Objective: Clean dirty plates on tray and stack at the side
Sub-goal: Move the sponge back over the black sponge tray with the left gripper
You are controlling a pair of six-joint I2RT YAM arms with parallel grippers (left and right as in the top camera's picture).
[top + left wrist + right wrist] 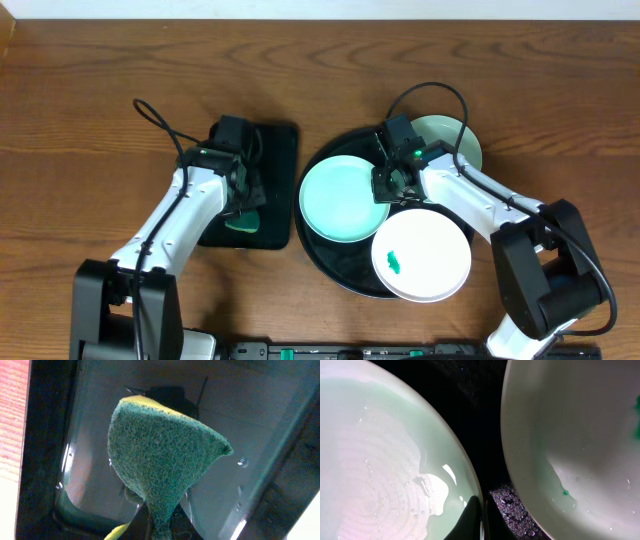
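Note:
A wet mint-green plate (340, 200) lies on the left of the round black tray (335, 262). My right gripper (385, 185) is shut on its right rim, one finger above and one below (481, 522). A white plate (425, 255) with a small green smear (395, 263) sits at the tray's front right, close beside the held rim (570, 435). Another pale green plate (455, 140) lies behind the right arm at the tray's back right edge. My left gripper (243, 195) is shut on a green and yellow sponge (160, 450) just above the black rectangular tray (280, 180).
The wooden table (100, 90) spreads around both trays. A black cable (160, 120) loops from the left arm, another (430, 90) arcs over the right arm. The arm bases (130, 310) stand at the front edge.

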